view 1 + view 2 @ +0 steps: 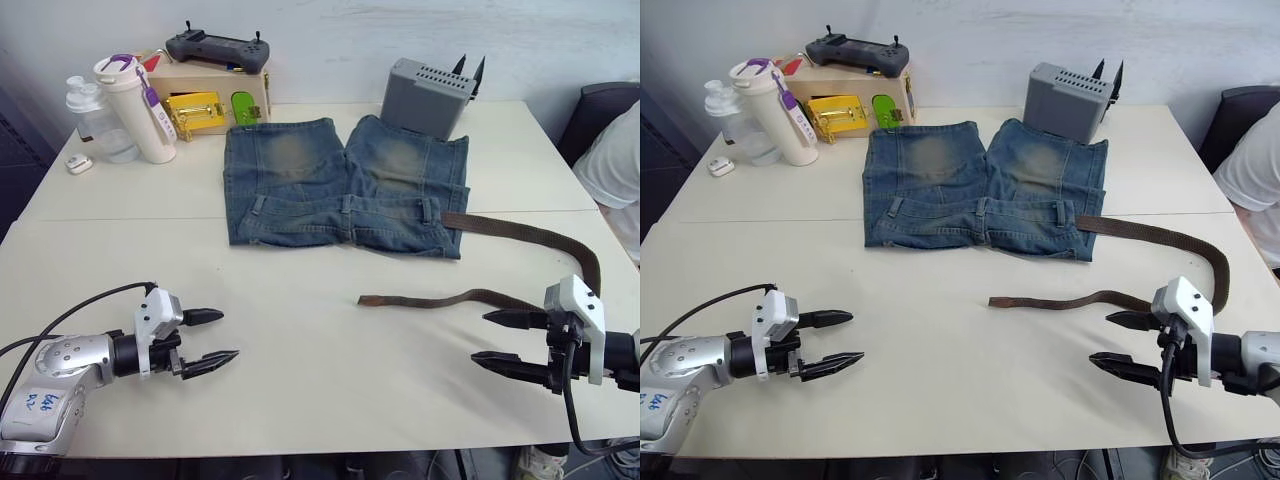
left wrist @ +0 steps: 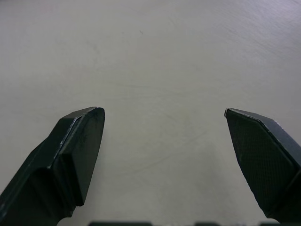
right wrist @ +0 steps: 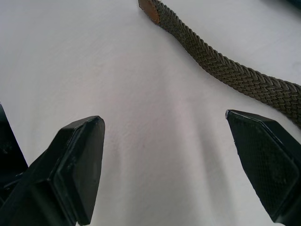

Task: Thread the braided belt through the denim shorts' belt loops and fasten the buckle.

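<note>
Nearest the head camera, both grippers hover low over the bare table (image 1: 300, 390). Left gripper (image 1: 205, 338) is spread wide with nothing between its fingers; right gripper (image 1: 510, 340) is likewise spread and empty, just short of the belt.

Belt (image 1: 470, 297): one end enters the shorts' waistband on the robot's right, then the strap runs out to the table's right side, curves back, and ends in a free tip (image 1: 366, 299) lying on the table in front of the shorts. Buckle not made out. Shorts (image 1: 345, 180) lie flat mid-table, waistband toward the robot, with a belt loop (image 1: 346, 213) at centre.

Handling is judged as follows: belt light, limp, woven so well gripped; it would sag and twist if held far from the end. A hold just behind the tip is advised. Denim is soft and may bunch when the strap is pushed.

Right wrist view resolves the braid and tan leather tip (image 3: 149, 8); head views alone show the full route and the box (image 1: 215, 95), bottles (image 1: 130, 110) and grey case (image 1: 428, 95) beyond.
</note>
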